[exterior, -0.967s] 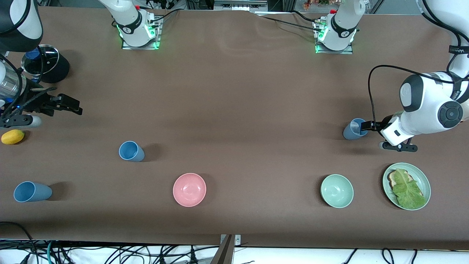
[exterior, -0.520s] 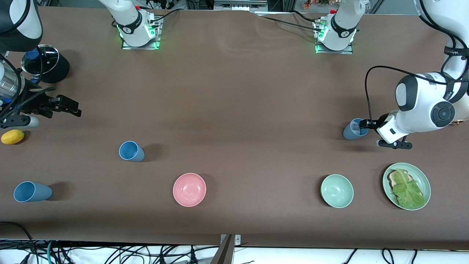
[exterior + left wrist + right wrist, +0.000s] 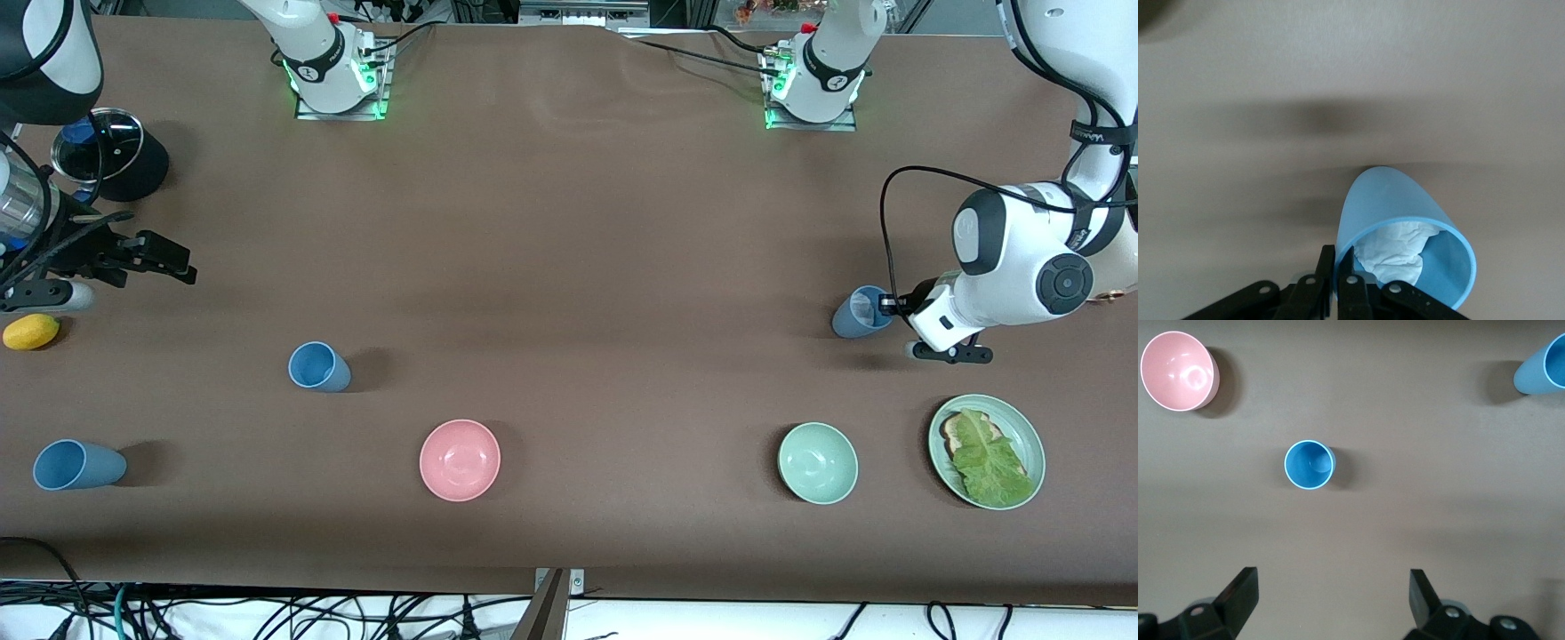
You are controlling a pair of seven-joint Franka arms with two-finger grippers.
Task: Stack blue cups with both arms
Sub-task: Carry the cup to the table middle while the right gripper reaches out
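Since no cup sits inside another yet, we set the scene down largest to smallest:
Progress: we judge the task barely begun; one cup is gripped, none stacked, all the nesting is left.
Counter [image 3: 569,267]: brown, carrying everything.
Left arm: its left gripper [image 3: 889,305] is at the left arm's end of the counter, jaws clamped on the rim of the grey-blue cup [image 3: 858,313].
Right arm: waiting; the right gripper [image 3: 151,258] hangs over the right arm's end of the counter, jaws apart and empty.
Green plate [image 3: 1031,444]: near the front edge at the left arm's end, holding toast under a lettuce leaf.
Pink bowl [image 3: 460,460]: near the front edge, empty.
Pale green bowl [image 3: 818,462]: near the front edge, empty.
Grey-blue cup: holds crumpled white paper [image 3: 1395,250].
Sky-blue cup [image 3: 317,366]: upright, empty.
Second sky-blue cup [image 3: 76,465]: near the front corner at the right arm's end; we see nothing in it.
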